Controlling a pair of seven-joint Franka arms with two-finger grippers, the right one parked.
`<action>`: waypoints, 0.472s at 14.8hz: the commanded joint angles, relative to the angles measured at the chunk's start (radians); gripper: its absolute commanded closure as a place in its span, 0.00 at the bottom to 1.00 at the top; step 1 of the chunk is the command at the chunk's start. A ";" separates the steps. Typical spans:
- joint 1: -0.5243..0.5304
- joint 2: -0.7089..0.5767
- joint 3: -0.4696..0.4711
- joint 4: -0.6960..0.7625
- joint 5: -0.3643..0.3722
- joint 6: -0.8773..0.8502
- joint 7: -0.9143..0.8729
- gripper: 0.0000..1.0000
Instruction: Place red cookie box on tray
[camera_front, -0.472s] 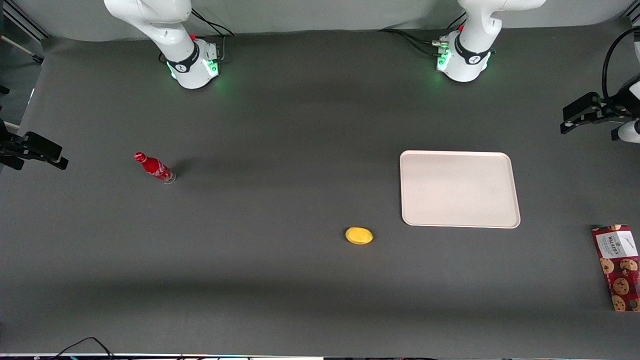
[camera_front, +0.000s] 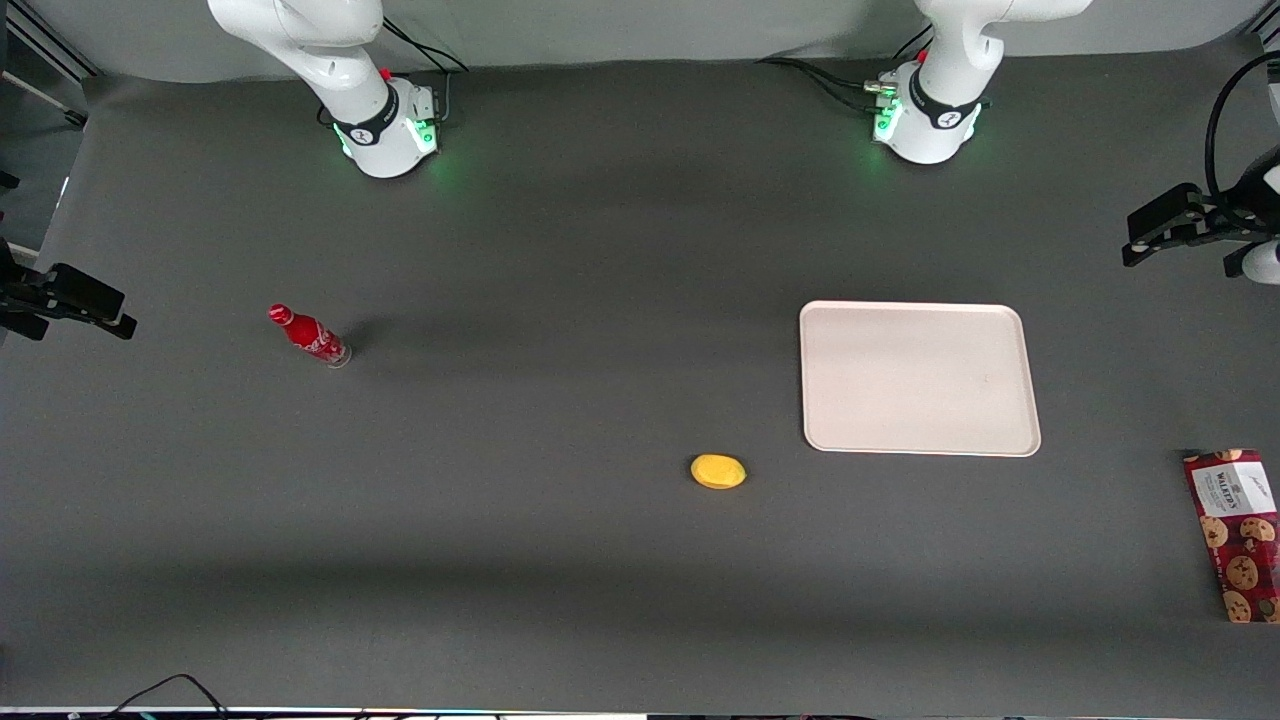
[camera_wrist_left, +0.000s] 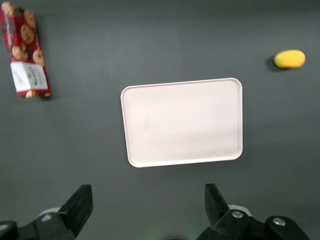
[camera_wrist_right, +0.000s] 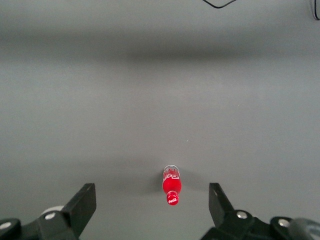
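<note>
The red cookie box (camera_front: 1235, 535) lies flat at the working arm's end of the table, nearer to the front camera than the tray, its white label end toward the arm bases. It also shows in the left wrist view (camera_wrist_left: 26, 50). The cream-pink tray (camera_front: 920, 378) lies flat with nothing on it, and shows in the left wrist view too (camera_wrist_left: 182, 121). My left gripper (camera_front: 1142, 240) hangs high over the table at the working arm's end, farther from the front camera than the tray and box. In the left wrist view the gripper (camera_wrist_left: 148, 210) is open and holds nothing.
A small yellow oval object (camera_front: 718, 471) lies beside the tray, a little nearer to the front camera; it also shows in the left wrist view (camera_wrist_left: 289, 59). A small red bottle (camera_front: 308, 335) stands toward the parked arm's end.
My left gripper has shifted very slightly. The box, tray, yellow object and bottle have not moved.
</note>
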 joint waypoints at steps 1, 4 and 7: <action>-0.004 0.032 0.058 0.033 0.006 -0.004 -0.079 0.00; 0.000 0.194 0.151 0.223 0.012 -0.040 -0.005 0.00; 0.005 0.361 0.279 0.341 -0.003 0.014 0.187 0.00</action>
